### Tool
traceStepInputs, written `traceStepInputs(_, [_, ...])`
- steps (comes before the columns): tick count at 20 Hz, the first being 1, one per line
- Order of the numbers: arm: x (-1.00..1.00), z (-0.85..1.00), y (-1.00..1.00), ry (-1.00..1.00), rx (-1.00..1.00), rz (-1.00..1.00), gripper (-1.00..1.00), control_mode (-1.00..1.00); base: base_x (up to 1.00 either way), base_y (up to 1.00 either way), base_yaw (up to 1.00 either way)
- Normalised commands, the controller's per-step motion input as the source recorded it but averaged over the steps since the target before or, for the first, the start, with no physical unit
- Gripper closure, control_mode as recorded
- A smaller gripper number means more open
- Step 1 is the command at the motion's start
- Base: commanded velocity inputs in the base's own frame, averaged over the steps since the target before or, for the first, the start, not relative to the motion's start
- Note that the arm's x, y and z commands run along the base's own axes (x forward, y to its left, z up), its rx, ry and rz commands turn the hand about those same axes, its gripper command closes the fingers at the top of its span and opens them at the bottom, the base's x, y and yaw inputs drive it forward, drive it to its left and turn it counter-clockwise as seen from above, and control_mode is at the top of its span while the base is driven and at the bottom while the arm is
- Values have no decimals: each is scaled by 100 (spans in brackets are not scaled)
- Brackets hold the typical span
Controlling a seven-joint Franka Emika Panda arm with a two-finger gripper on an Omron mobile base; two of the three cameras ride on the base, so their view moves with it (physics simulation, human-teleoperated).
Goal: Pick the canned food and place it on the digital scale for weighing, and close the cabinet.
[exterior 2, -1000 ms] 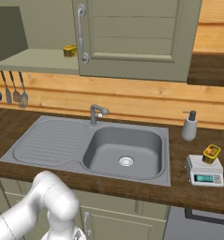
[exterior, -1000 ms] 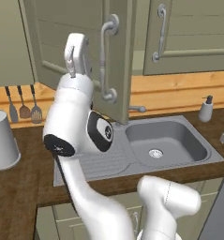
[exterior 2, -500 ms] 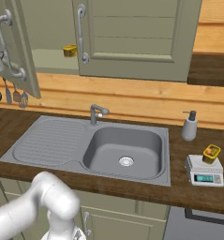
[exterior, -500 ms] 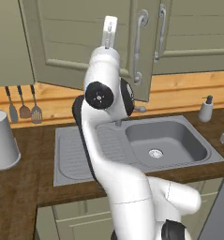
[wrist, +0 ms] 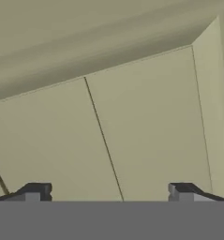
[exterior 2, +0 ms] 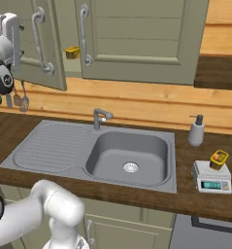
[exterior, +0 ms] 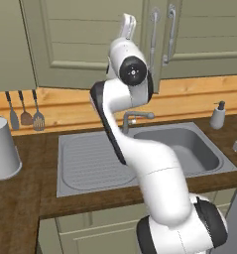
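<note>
Hand cam is showing both fingertips [wrist: 36, 191] standing wide apart with nothing between them, so I'm reading the gripper [wrist: 108, 194] as spread and holding nothing. It's pointing at a panelled olive cabinet [exterior 2: 146, 39] face. In the right base view the left door [exterior 2: 40, 46] is hanging partly ajar, hand sitting in front of its outer face; whether it's touching, I can't tell. The right door [exterior 2: 137, 39] is lying flat. The can [exterior 2: 218, 159] is sitting on the scale [exterior 2: 212, 177], at the counter's [exterior 2: 205, 204] right end near the front edge, soap pump [exterior 2: 197, 131] behind it. A second yellow can [exterior 2: 72, 52] is showing in the door gap.
</note>
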Motion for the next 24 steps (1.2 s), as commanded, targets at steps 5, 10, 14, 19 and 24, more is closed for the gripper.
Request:
traceStepInputs(5, [100, -100, -1, 6, 2, 20, -100, -100, 0, 0, 0])
traceStepInputs(10, [100, -92, 2, 9, 6, 20, -100, -100, 0, 0, 0])
traceStepInputs(14, [100, -78, 0, 14, 8, 22, -100, -100, 0, 0, 0])
traceStepInputs(19, [89, -47, -8, 24, 8, 19, -100, -100, 0, 0, 0])
traceStepInputs(24, [-7, -18, -78, 15, 12, 1, -100, -100, 0, 0, 0])
